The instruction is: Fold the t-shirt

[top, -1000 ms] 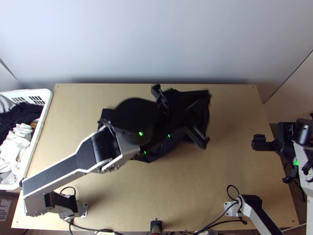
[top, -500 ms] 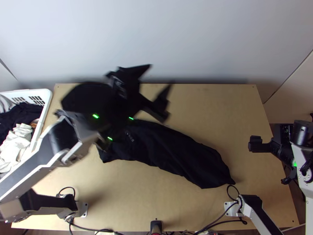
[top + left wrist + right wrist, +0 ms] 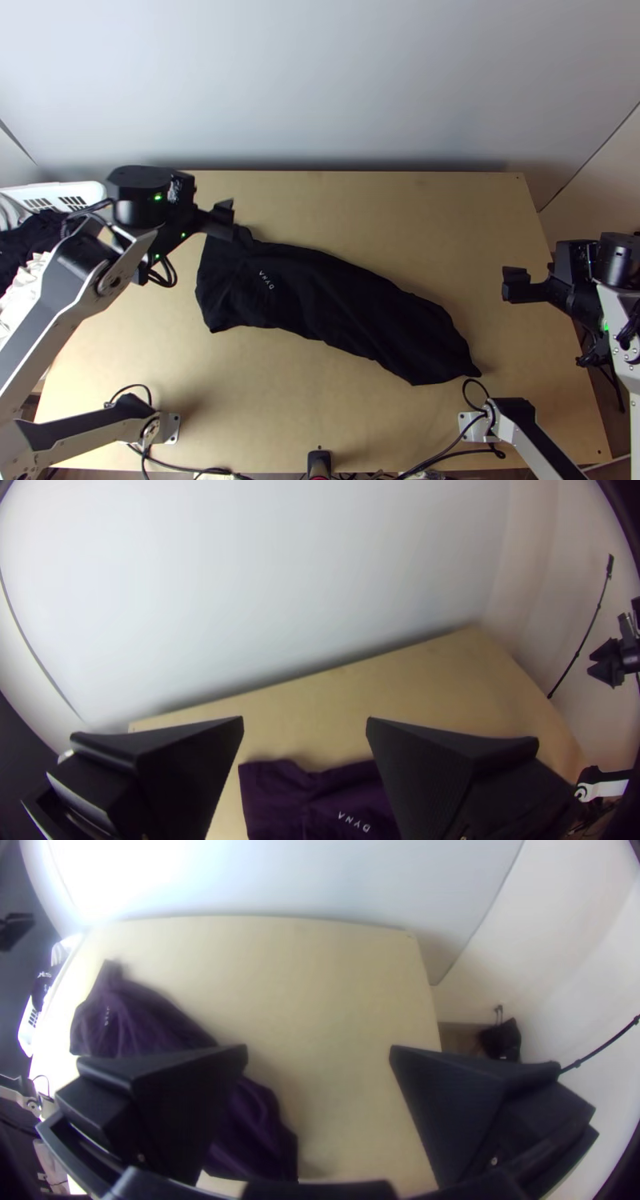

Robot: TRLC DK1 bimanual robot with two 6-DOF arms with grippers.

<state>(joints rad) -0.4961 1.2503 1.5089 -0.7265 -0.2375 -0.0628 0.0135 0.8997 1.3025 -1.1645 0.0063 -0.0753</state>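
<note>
Top view | t-shirt (image 3: 344,304): long axis from far left, tapering near right | left gripper (image 3: 227,221): wide | right gripper (image 3: 516,286): wide

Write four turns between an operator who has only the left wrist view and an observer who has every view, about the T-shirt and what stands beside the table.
Operator: The T-shirt runs out of my left wrist view. Where is its other end?
Observer: It narrows to a tip near the right arm's base.
Operator: What stands beyond the left edge of the table?
Observer: A white basket, with dark clothes and white clothes inside.
</note>
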